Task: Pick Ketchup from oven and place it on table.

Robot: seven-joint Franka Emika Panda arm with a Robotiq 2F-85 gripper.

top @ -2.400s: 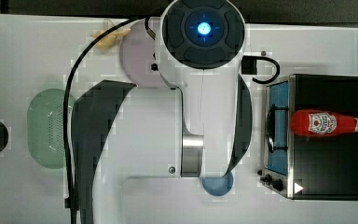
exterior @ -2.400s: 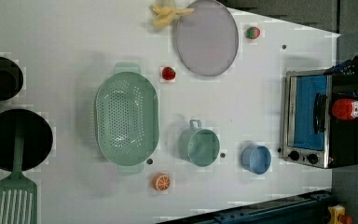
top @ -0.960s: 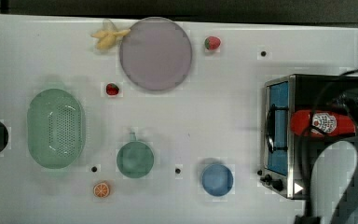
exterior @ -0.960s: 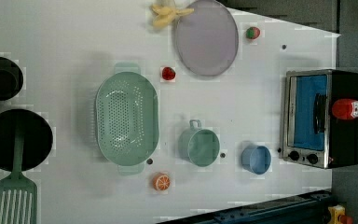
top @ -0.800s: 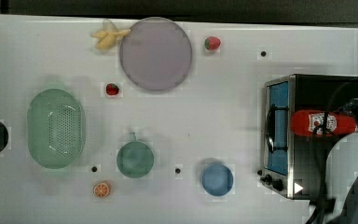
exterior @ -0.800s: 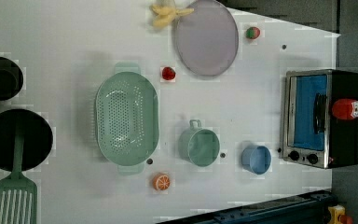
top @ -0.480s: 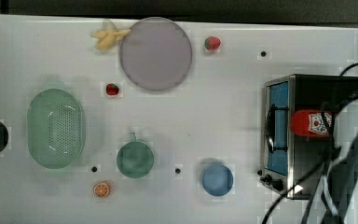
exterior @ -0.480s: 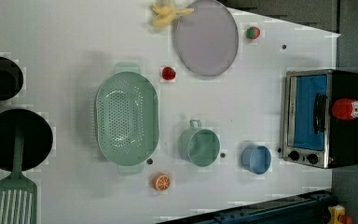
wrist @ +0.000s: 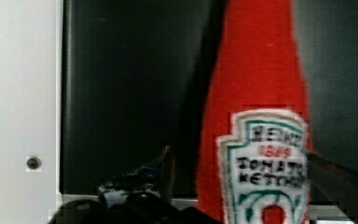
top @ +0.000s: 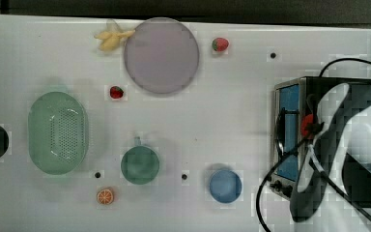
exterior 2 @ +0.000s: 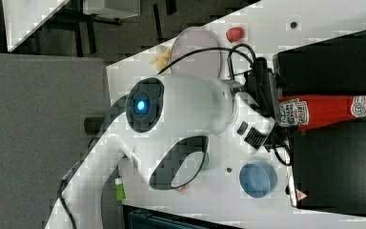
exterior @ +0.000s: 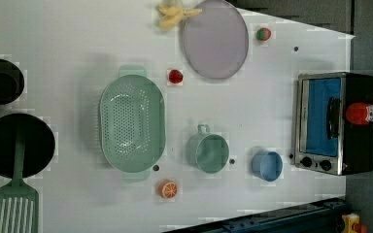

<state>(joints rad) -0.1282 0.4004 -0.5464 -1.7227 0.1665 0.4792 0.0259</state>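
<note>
The Ketchup (wrist: 256, 93), a red bottle with a white label, lies on its side on the black top of the oven (exterior: 320, 121). In the right view the Ketchup (exterior 2: 329, 110) points its white cap away from my arm. My gripper (wrist: 237, 156) is open, with one finger (wrist: 164, 165) and the other finger (wrist: 340, 179) on either side of the bottle's labelled lower part; a gap shows beside one finger. In the top view my arm covers most of the oven (top: 290, 101), leaving a small bit of the Ketchup (top: 308, 124) showing. The white table (top: 232, 111) spreads beside the oven.
On the table lie a purple plate (top: 161, 55), green colander (top: 58, 133), green cup (top: 140, 164), blue bowl (top: 225, 186), two strawberries (top: 220, 44), an orange half (top: 105, 195) and bananas (top: 111, 38). Black pans (exterior: 17, 145) and a green spatula (exterior: 14, 208) sit at the left view's left.
In the top view my arm has swung in over the oven and now covers most of the ketchup bottle. The bottle has not moved.
</note>
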